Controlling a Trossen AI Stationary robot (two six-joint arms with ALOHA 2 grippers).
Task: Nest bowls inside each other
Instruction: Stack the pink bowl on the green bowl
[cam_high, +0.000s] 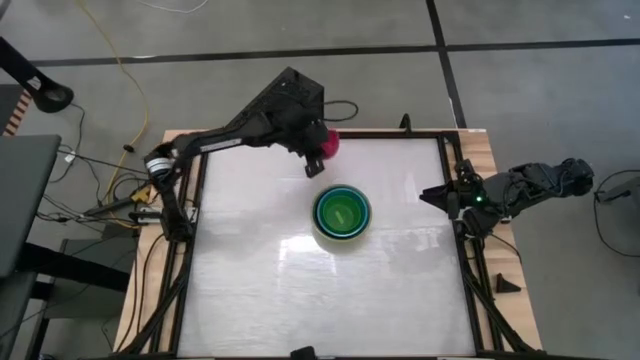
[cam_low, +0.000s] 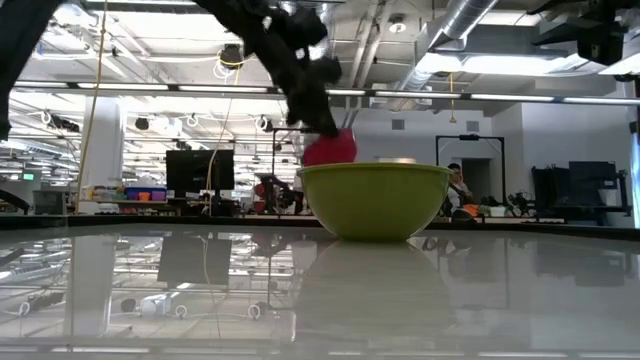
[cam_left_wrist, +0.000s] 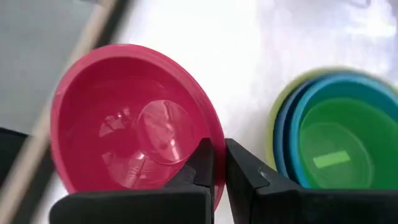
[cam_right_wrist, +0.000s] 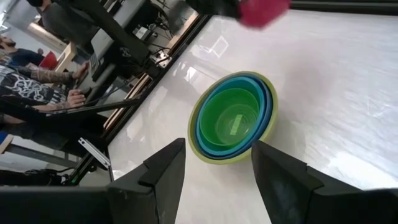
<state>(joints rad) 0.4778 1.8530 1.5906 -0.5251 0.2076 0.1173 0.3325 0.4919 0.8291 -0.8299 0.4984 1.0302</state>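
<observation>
A small magenta-pink bowl (cam_left_wrist: 130, 124) hangs in the air near the table's far edge (cam_high: 330, 145), with my left gripper (cam_left_wrist: 219, 165) shut on its rim. Toward the table's middle stands a nested stack (cam_high: 342, 212). Its outer bowl is olive-green (cam_low: 375, 200), holding a teal one, a light blue one and a bright green one (cam_right_wrist: 231, 121) innermost. The stack rests on the olive bowl's base. My right gripper (cam_right_wrist: 214, 171) waits open at the table's right edge (cam_high: 455, 195), holding nothing. My left gripper pinches the pink bowl's rim (cam_left_wrist: 216, 146), one finger (cam_left_wrist: 200, 165) inside the bowl and the other (cam_left_wrist: 245, 171) outside. The fingers slant downward from the table's left. The bowl is lifted clear of the table (cam_low: 330, 148) and tilted, its opening turned toward the wrist.
The white tabletop (cam_high: 300, 290) has a dark frame around it (cam_high: 190, 250). Beyond the table's far side the low view shows a workshop with screens. In the right wrist view, people sit at desks (cam_right_wrist: 37, 74) beside the table.
</observation>
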